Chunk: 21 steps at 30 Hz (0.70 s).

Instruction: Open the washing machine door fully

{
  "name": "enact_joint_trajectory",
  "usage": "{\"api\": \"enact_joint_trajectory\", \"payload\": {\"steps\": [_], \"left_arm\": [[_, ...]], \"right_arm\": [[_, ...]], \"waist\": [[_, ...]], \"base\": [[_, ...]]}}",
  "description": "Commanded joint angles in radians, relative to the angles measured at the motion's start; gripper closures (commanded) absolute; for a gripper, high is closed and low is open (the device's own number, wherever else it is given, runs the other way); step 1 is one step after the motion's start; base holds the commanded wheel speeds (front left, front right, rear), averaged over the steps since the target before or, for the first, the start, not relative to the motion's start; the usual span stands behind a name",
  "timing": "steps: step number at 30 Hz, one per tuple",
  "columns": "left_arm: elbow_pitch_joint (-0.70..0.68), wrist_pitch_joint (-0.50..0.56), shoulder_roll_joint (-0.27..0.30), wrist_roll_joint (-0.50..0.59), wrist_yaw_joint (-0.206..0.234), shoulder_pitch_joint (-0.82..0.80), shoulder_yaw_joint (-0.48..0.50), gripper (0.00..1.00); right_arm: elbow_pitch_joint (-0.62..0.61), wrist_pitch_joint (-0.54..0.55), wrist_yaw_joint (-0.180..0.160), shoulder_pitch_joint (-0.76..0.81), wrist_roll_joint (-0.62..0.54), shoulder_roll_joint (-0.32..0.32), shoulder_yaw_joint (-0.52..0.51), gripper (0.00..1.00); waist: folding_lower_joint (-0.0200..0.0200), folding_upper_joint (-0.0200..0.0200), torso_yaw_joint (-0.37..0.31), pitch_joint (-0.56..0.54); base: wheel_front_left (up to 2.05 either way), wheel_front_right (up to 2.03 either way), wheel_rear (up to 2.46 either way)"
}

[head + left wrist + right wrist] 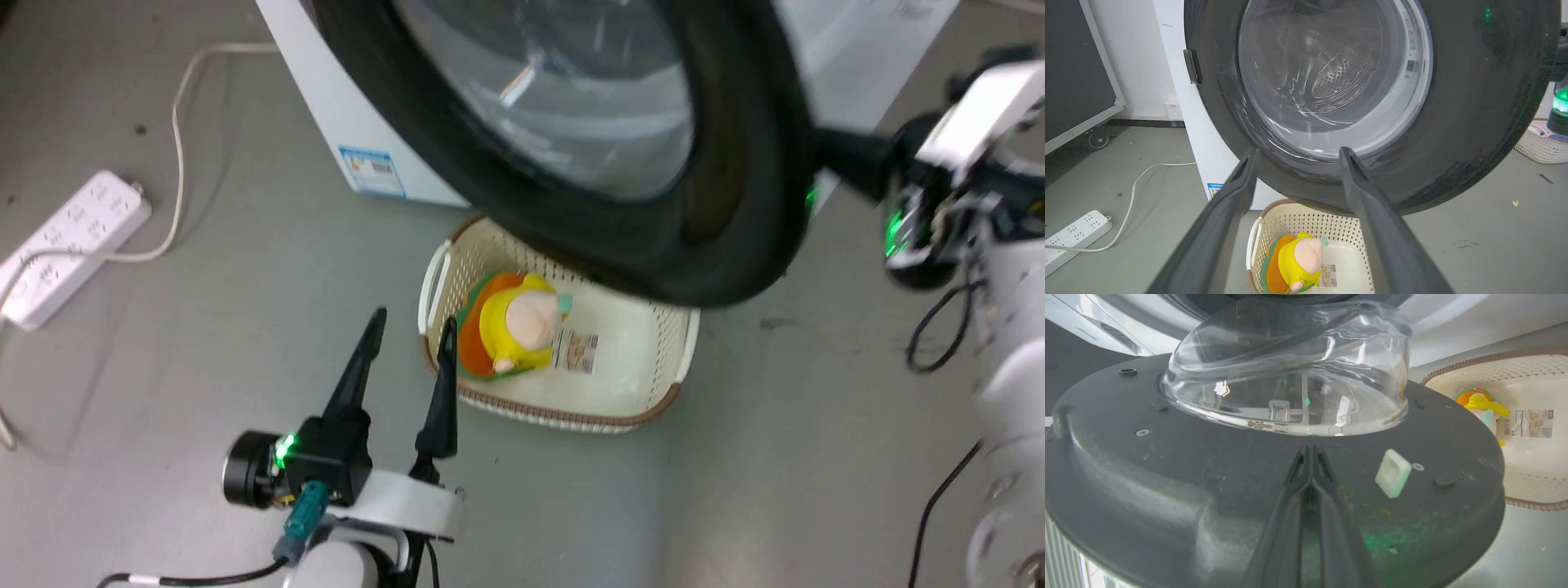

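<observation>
- While the washing machine door (571, 122) stands swung out from the front of the washing machine (343, 106), its glossy black ring fills the top of the head view and hangs over a cream basket (653, 408) on the grey floor.
- From the left wrist view the outer side of the door (1372, 81) faces the camera, and the perforated steel drum shows through the clear glass; the white body of the machine (1184, 130) is just behind the door's left edge.
- From the right wrist view the dark inner face of the door (1208, 469) is seen, with the glass bowl bulging up from its middle and a small pale latch block (1393, 478) near its rim.
- The right gripper (1310, 457) has its two fingers pressed together with nothing between them; the tips seem to touch the inner face just below the bowl.
- In the head view the right gripper (841, 155) reaches in behind the right rim of the door.
- The left gripper (412, 327) has its fingers spread apart and holds nothing; it is near the left side of the basket, below the door.
- A plush toy (514, 322) in yellow and orange lies inside the basket, beside a printed sticker.
- A blue label (371, 170) sits low on the machine's front.
- A white power strip (73, 237) with its cord lies on the floor, well apart at the left.
</observation>
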Motion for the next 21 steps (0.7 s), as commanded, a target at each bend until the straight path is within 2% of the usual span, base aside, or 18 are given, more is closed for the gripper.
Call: {"api": "enact_joint_trajectory", "payload": {"steps": [1,5,9,13,21], "left_arm": [[0.005,-0.005,0.001,-0.006,0.001,0.017,0.0,0.0],[0.017,-0.005,0.001,-0.007,-0.005,0.056,0.0,0.0],[0.026,-0.005,0.001,-0.009,-0.012,0.089,0.002,0.0],[0.035,-0.005,0.001,-0.011,-0.018,0.109,-0.004,0.0],[0.035,-0.005,0.001,-0.015,-0.023,0.119,-0.01,0.0]], "right_arm": [[-0.022,0.015,0.001,0.036,0.008,0.018,0.007,1.0],[-0.115,0.066,0.001,0.149,0.03,0.06,0.035,1.0],[-0.193,0.115,0.001,0.248,0.085,0.073,0.093,1.0],[-0.243,0.11,0.001,0.334,0.234,0.074,0.24,1.0],[-0.339,-0.009,0.001,0.472,0.434,0.074,0.525,1.0]], "waist": [[0.0002,-0.0001,-0.017,-0.046],[0.0002,-0.0001,-0.024,-0.088],[0.0002,-0.0001,-0.027,-0.122],[0.0002,-0.0001,-0.021,-0.144],[0.0002,-0.0001,-0.001,-0.159]], "base": [[0.0,0.0,0.0],[0.0,0.0,0.0],[0.0,0.0,0.0],[0.0,0.0,0.0],[0.0,0.0,0.0]]}}
